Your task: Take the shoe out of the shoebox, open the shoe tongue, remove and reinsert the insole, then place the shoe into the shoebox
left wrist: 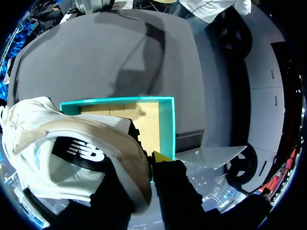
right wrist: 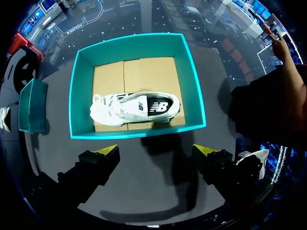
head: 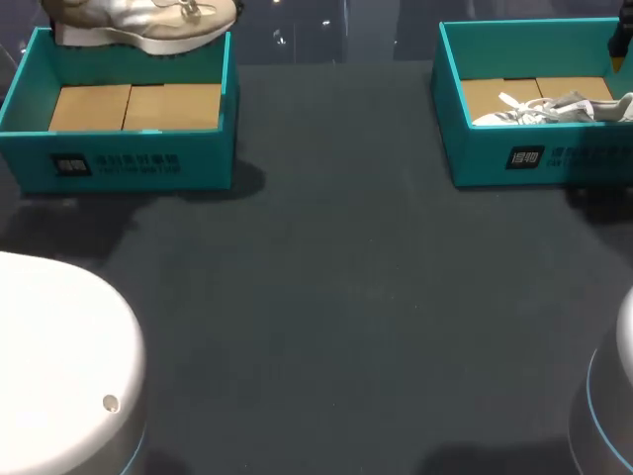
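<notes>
Teal cardboard walls, thin and straight, form two open rectangular boxes on the dark matte table: the left shoebox at the far left and the right shoebox at the far right. Each is floored with plain brown card flaps. Cream and white, with soft rounded panels, a black patch on its side and a thick pale sole, the left shoe hangs above the left shoebox, clear of the brown floor. My left gripper has it clamped. One yellow fingertip shows pressed against the shoe's edge; the other is hidden behind the shoe. In the right shoebox the white right shoe stands on its sole on the card, laces loose, toe toward the left, opening facing up. My right gripper hangs above that box with its fingers spread wide, holding and touching nothing
</notes>
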Available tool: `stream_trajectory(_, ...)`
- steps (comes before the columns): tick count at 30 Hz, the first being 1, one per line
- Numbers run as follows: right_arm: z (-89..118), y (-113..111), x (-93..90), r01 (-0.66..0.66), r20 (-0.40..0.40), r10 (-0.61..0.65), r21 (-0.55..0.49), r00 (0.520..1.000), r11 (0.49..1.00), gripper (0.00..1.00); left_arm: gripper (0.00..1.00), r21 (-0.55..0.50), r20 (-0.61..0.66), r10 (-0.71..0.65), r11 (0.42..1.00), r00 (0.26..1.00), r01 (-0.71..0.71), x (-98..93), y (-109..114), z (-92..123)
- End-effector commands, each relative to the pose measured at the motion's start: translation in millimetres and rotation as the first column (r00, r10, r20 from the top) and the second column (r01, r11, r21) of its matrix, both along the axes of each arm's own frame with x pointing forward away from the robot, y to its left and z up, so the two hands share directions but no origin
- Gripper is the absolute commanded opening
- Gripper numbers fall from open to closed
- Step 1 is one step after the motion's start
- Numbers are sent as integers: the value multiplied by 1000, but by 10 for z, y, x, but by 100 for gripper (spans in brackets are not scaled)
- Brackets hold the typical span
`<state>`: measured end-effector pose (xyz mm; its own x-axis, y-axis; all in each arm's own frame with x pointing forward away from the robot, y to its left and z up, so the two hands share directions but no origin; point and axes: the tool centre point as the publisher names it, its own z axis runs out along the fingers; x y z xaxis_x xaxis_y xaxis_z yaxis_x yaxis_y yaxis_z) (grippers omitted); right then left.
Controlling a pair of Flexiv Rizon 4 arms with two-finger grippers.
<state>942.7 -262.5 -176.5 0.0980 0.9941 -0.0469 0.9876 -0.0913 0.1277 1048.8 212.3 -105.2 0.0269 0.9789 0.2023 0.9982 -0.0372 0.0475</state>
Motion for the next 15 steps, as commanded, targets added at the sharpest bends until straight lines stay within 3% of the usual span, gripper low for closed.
stream_trajectory(1, 1, 4, -11, 2, 2, -2, -1, 1000, 1000, 100, 0, 30, 218, -56, 998, 974, 51, -828, -183, 15)
stream_trajectory(15, 1, 4, -11, 2, 2, -2, -1, 1000, 1000, 100, 0, 73, 209, -179, 983, 961, 167, -1947, -876, -270)
